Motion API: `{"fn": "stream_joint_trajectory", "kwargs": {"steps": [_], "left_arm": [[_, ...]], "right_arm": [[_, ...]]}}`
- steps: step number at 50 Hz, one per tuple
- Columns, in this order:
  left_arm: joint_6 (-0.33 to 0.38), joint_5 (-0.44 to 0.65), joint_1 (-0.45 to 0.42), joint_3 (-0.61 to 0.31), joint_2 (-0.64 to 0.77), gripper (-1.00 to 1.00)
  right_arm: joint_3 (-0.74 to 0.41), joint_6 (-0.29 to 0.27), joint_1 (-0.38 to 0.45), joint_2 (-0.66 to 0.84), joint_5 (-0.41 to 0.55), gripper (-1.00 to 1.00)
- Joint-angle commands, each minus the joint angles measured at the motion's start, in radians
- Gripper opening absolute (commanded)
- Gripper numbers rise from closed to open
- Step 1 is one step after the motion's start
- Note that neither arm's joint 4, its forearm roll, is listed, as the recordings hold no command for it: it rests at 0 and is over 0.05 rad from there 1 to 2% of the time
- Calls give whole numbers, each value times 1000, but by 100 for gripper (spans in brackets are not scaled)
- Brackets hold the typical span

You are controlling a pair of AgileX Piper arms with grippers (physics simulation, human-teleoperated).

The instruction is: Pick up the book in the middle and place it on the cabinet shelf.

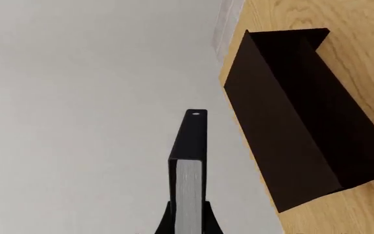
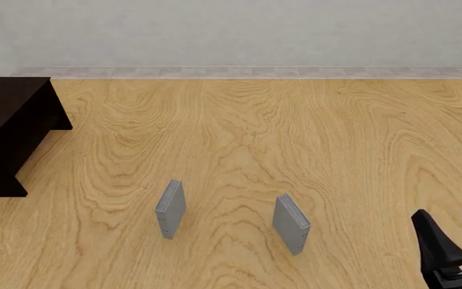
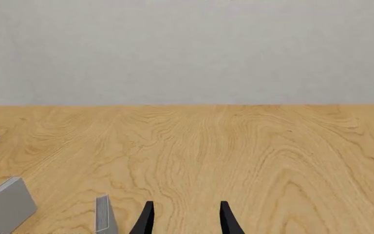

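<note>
The book (image 1: 189, 185) sits clamped between my left fingers (image 1: 162, 222), page edges facing the left wrist camera, black cover running away toward the pale wall. It is off the bench (image 2: 295, 138), held in the air, and only its tip shows at the upper left edge of the front view. In the left wrist view the cabinet (image 1: 291, 126) lies beside it but apart, a dark block on the light wood with its flat top turned toward the lens.

From the front, the cabinet (image 2: 6, 129) stands at about nine o'clock on the bench, against the left edge. Two grey books stand upright nearer me: one (image 2: 170, 208) at about seven o'clock, the other (image 2: 292, 224) at about five, well apart from each other with bare wood between them.

My right fingers (image 2: 456, 235) rest low at five o'clock, spread apart and holding nothing. The right wrist camera looks out between them (image 3: 184, 219) over open wood to the wall, with both grey books (image 3: 8, 204) off to one side.
</note>
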Motion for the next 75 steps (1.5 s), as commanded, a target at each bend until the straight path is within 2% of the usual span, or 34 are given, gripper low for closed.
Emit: {"fn": "stream_joint_trajectory", "kwargs": {"steps": [1, 2, 10, 29, 31, 32, 41, 50, 71, 75], "left_arm": [[76, -114, 9, 152, 3, -100], [89, -123, 6, 179, 4, -100], [54, -127, -20, 165, 20, -100], [79, -88, -12, 203, 3, -100], [72, -81, -13, 201, 3, -100], [42, -61, -20, 182, 6, -100], [39, -74, -19, 192, 11, -100], [33, -108, -16, 226, 18, -100], [46, -219, 26, 221, 46, -100], [87, -298, 11, 285, 50, -100]], "right_arm": [[-6, -8, 1, -3, 5, 100], [-6, -7, 1, -3, 5, 100], [-12, -1, -6, -5, -1, 100], [-5, 3, -9, -5, -12, 100], [-6, 3, -9, -5, -11, 100], [-9, 4, -11, -5, -9, 100], [-10, 1, -10, -5, -7, 100], [-8, 0, -11, -5, -8, 100], [-3, -6, -10, -4, -6, 100], [-4, -8, -11, -4, -6, 100]]}}
